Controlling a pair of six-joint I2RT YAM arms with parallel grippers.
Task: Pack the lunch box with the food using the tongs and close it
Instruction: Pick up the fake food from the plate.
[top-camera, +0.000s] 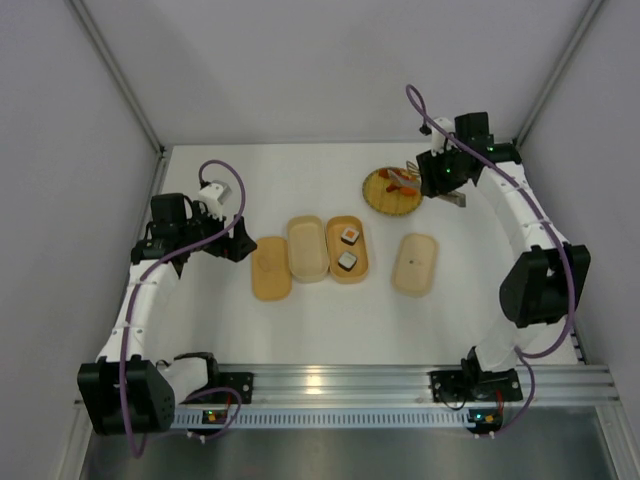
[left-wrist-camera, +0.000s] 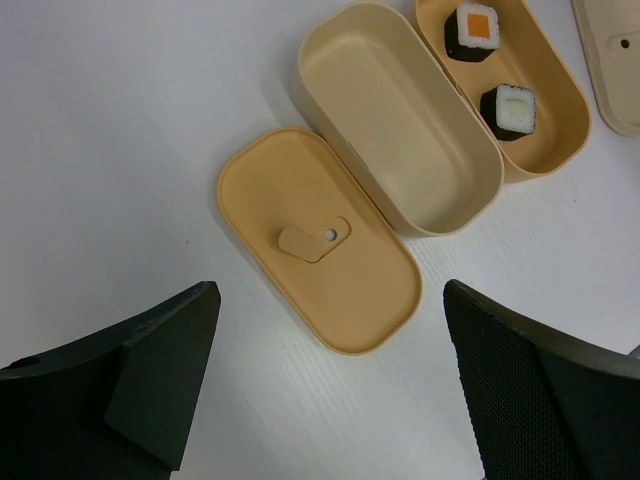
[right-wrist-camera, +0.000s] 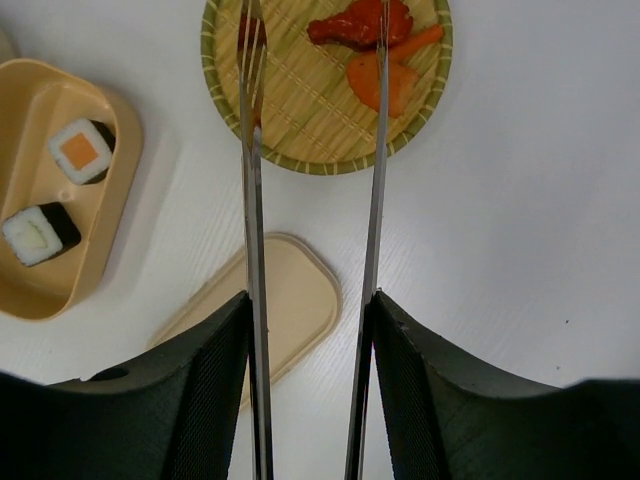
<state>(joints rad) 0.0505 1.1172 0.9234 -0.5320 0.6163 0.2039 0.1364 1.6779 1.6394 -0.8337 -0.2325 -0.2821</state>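
Observation:
My right gripper (right-wrist-camera: 310, 310) is part open around the tongs (right-wrist-camera: 251, 200), one finger pressed against the outside of each arm. The two arms stand spread, with their tips over the round woven plate (right-wrist-camera: 300, 120). Orange-red food pieces (right-wrist-camera: 362, 25) lie on that plate, and the right tong arm crosses them. Two sushi rolls (left-wrist-camera: 476, 30) (left-wrist-camera: 508, 109) sit in one lunch box tray (left-wrist-camera: 560, 130). Beside it is an empty tray (left-wrist-camera: 400, 130), then a tan lid (left-wrist-camera: 318, 240). My left gripper (left-wrist-camera: 328, 295) hangs open just left of the far end of that lid, holding nothing.
A second, paler lid (top-camera: 415, 263) lies on the table right of the trays, below the woven plate (top-camera: 385, 200). Grey walls enclose the white table (top-camera: 330, 330) on three sides. The arm bases sit on the metal rail (top-camera: 340, 385) at the near edge.

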